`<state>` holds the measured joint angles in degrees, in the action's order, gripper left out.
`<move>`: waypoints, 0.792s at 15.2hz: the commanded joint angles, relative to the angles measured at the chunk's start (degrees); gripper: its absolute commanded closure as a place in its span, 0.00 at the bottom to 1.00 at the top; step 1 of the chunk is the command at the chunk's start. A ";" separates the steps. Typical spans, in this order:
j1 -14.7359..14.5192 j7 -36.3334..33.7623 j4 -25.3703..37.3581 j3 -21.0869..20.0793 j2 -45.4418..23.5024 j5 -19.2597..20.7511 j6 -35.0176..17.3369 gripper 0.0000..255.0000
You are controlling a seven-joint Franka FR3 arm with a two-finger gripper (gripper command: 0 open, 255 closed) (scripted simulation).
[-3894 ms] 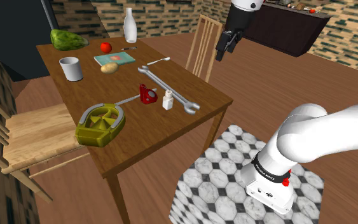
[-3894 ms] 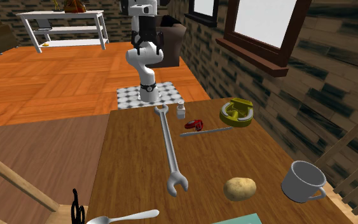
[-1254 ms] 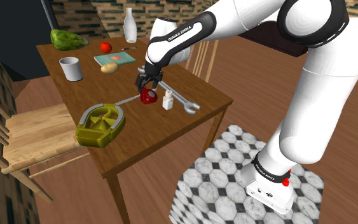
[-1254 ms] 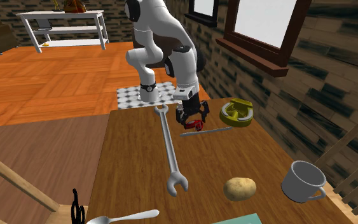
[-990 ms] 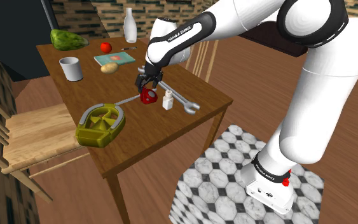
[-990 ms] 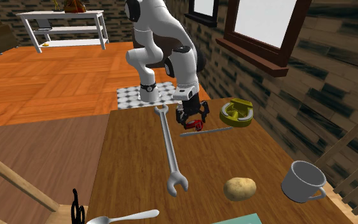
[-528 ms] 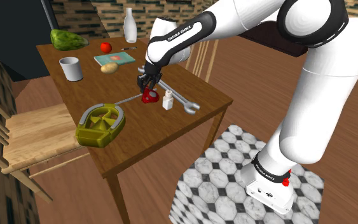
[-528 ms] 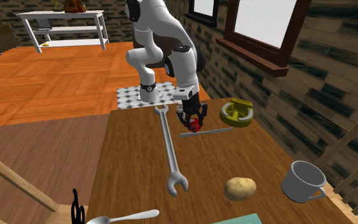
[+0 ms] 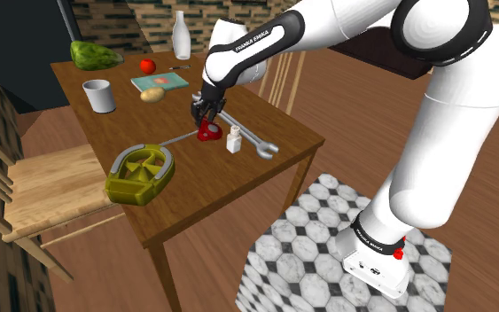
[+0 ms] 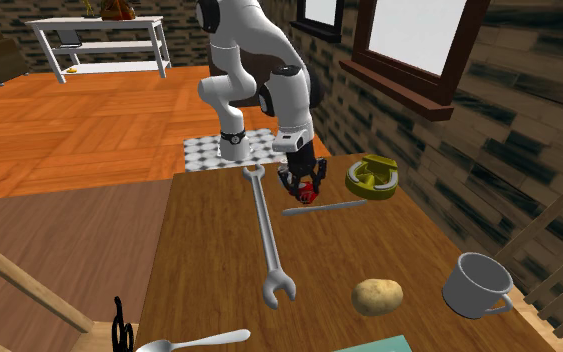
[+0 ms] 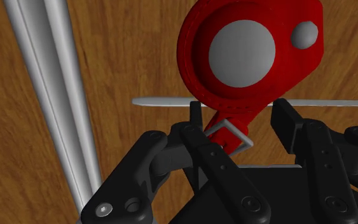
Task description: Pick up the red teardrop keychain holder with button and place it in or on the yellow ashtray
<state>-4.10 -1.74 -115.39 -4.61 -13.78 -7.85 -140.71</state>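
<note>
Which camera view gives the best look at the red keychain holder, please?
The wrist view: the keychain holder is close up, its grey disc and button plain. Both other views show a small red shape under the gripper.

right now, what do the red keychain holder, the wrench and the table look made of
Keychain holder: matte red with a stitch-like dotted edge, so probably leather or imitation; its disc and button are plain grey, perhaps metal.
Wrench: smooth silver-grey with bright streaks, likely polished metal.
Table: brown with grain lines, wood.
</note>
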 commanded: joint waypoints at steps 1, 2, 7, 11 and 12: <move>0.04 -0.13 0.46 0.04 0.88 0.07 1.37 1.00; 0.05 -0.22 0.74 0.06 1.28 0.13 2.05 1.00; 0.08 -0.67 2.36 0.13 3.12 0.37 5.49 1.00; 0.10 -1.02 3.87 0.18 4.41 0.55 8.28 1.00; 0.11 -1.10 4.29 0.19 4.70 0.60 8.98 1.00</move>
<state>-3.97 -2.75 -111.28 -4.42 -9.45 -7.28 -132.28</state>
